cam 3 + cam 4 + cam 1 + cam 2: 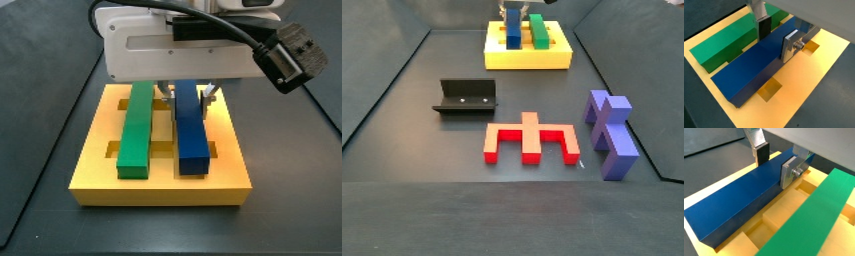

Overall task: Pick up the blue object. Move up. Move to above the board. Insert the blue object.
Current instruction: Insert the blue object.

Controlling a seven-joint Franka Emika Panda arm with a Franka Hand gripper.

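The blue object (751, 67) is a long blue bar held lengthwise just above a groove of the yellow board (811, 75), beside the green bar (727, 42). It also shows in the other wrist view (741, 195) and in both side views (191, 135) (513, 30). My gripper (777, 39) is over the bar's far half with one finger on each long side. The dark pad (763, 29) and the silver plate (790, 46) press against the bar with no gap showing. The gripper also shows in a wrist view (775, 164) and in a side view (187, 95).
Square cut-out slots (769, 90) open in the board beside the blue bar. The dark fixture (466, 97) stands on the floor in front of the board. A red comb-shaped piece (531, 139) and a purple notched block (609, 132) lie nearer the front.
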